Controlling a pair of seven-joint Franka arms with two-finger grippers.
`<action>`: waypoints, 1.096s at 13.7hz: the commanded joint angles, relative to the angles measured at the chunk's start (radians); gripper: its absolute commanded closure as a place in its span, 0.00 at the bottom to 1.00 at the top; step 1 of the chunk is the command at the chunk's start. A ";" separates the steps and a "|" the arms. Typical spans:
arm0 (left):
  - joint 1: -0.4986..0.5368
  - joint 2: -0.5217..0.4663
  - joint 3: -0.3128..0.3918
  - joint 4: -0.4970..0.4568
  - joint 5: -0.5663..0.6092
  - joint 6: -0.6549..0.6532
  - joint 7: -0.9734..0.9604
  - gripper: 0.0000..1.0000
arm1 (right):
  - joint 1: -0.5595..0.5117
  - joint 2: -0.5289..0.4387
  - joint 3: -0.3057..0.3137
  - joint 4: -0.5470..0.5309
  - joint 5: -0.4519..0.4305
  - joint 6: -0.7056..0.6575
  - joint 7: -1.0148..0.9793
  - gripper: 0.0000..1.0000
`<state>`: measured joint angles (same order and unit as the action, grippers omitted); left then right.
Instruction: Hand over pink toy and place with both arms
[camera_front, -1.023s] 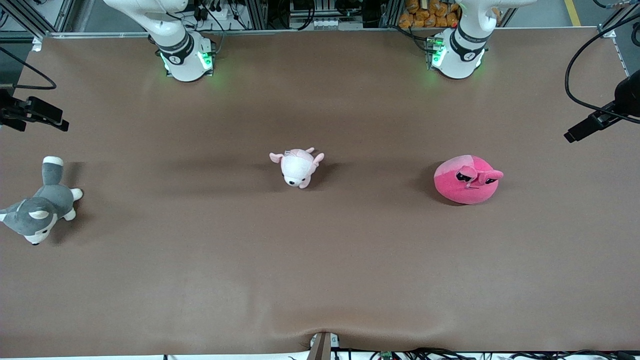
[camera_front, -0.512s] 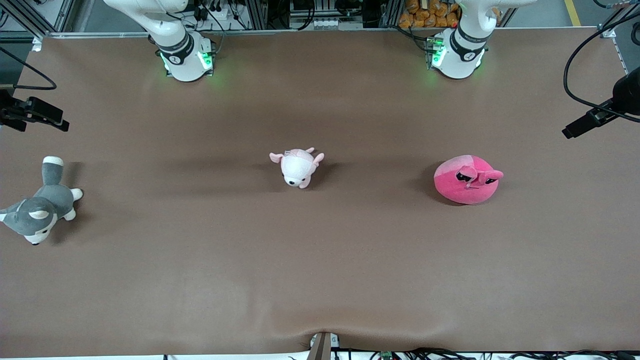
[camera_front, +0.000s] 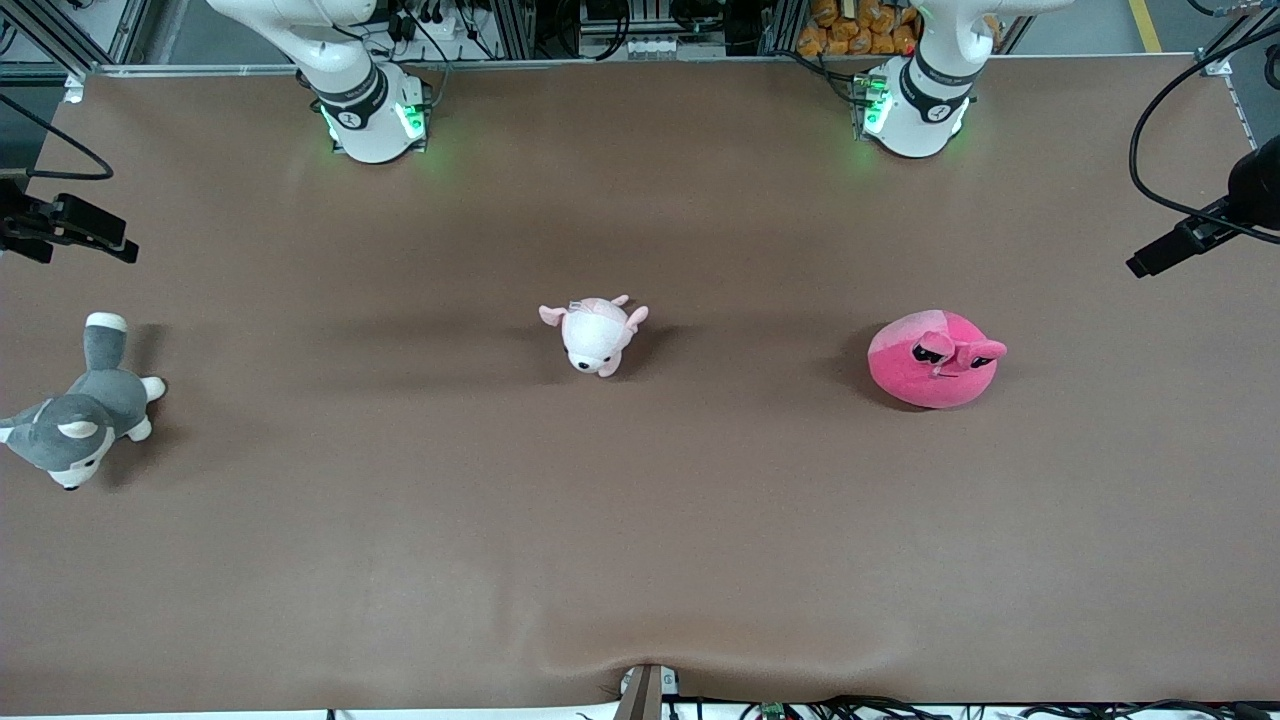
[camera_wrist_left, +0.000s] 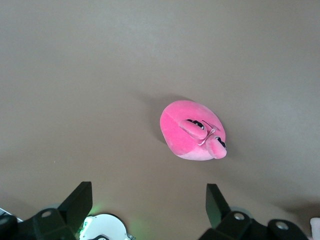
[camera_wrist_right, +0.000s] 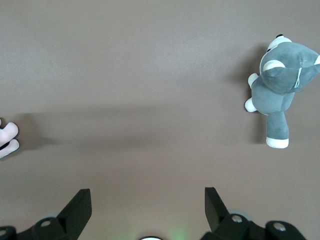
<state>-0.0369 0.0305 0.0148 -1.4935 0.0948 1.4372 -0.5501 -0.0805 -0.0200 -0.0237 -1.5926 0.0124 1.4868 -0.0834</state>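
The pink toy (camera_front: 935, 358), a round hot-pink plush with sleepy black eyes, lies on the brown table toward the left arm's end. In the left wrist view the pink toy (camera_wrist_left: 192, 130) sits well below my left gripper (camera_wrist_left: 147, 197), which hangs high over the table, open and holding nothing. My right gripper (camera_wrist_right: 147, 200) is also open and holding nothing, high over the table toward the right arm's end. Both grippers show in the front view, the left one at the right edge and the right one at the left edge.
A small pale pink-and-white plush (camera_front: 595, 335) lies at the table's middle. A grey-and-white husky plush (camera_front: 80, 415) lies at the right arm's end, and the husky (camera_wrist_right: 280, 82) also shows below the right gripper. My black grippers hang over the table's ends.
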 joint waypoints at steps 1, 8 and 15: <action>0.022 0.025 -0.002 0.009 -0.017 0.003 -0.085 0.00 | -0.019 -0.006 0.013 -0.003 0.011 -0.005 -0.012 0.00; 0.009 0.066 -0.012 -0.004 -0.035 0.017 -0.485 0.00 | -0.019 -0.008 0.013 -0.003 0.011 -0.005 -0.010 0.00; -0.014 0.098 -0.019 -0.001 -0.093 0.022 -0.531 0.00 | -0.016 -0.006 0.013 -0.004 0.011 -0.003 -0.010 0.00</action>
<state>-0.0321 0.1250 0.0018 -1.4992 0.0125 1.4531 -1.0305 -0.0805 -0.0200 -0.0229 -1.5927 0.0124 1.4868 -0.0836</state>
